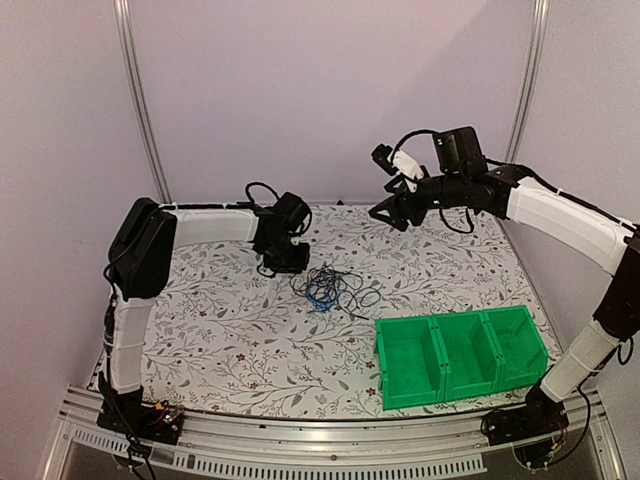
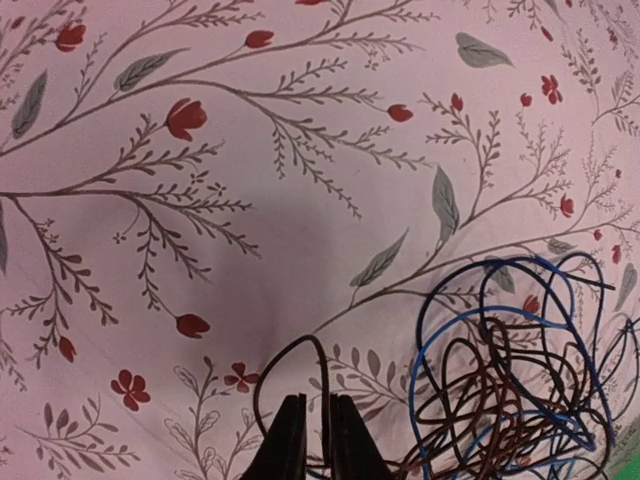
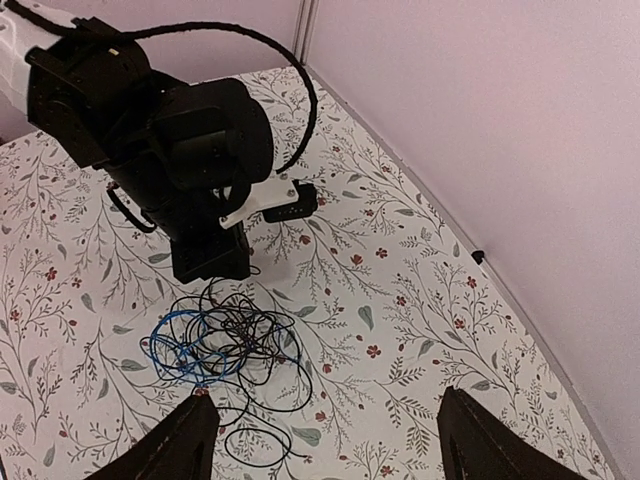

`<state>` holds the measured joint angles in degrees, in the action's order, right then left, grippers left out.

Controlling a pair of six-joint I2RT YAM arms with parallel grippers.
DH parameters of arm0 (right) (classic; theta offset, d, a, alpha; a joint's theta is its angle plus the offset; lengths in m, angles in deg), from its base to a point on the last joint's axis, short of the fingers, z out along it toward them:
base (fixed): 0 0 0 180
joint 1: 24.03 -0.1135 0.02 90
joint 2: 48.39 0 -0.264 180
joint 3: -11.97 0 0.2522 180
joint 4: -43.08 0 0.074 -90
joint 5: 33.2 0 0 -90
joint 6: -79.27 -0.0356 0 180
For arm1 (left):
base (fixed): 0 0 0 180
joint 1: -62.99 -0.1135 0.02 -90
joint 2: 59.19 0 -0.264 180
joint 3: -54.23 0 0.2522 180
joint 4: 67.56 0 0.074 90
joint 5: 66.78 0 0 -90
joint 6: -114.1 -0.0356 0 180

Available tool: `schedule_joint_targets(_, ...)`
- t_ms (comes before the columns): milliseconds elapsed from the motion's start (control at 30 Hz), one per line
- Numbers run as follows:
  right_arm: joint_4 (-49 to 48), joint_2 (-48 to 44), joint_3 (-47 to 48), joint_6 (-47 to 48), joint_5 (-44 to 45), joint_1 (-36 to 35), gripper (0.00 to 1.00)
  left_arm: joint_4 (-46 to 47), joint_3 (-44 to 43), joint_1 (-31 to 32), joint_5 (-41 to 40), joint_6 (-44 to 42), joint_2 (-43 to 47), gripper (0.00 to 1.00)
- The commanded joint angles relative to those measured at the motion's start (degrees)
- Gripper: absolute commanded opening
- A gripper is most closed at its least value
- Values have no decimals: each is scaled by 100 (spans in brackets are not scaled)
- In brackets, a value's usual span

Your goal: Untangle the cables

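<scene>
The cables (image 1: 330,288) lie in a loose black-and-blue tangle in the middle of the tabletop (image 1: 220,330), up and left of the green bins (image 1: 460,355). The left end effector (image 2: 322,445) sits low at the tangle's left edge, jaws narrow, pinching one black loop. The right end effector (image 3: 330,440) hangs raised over the far side, jaws wide, holding nothing.

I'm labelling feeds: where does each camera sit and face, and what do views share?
Top external: high behind the bases, facing down over the floral-print table; both arms show.
Left wrist: on the left arm, facing down; left gripper closed around one black strand.
Right wrist: on the raised right arm, facing down at the left arm; right gripper open.
Shared: all see the tangle of thin black and blue cables.
</scene>
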<state>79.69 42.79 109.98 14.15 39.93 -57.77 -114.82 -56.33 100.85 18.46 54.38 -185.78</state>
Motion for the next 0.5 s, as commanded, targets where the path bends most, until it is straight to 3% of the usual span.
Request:
schedule_joint_targets(0,-183,-199,-259,33,-93,-23,80,-96,-188,-3,90,-76,70,2)
schedule_joint_targets(133,-579,-68,-354,-147,-113,66,83,-102,-147,23,82,-211,563,0)
schedule_joint_targets(333,-838,542,-17,-657,-1403,222,84,238,355,30,159,-361,1808,0)
schedule_joint_targets(467,-954,1086,308,-896,-1667,104,88,717,774,45,426,-253,2487,0)
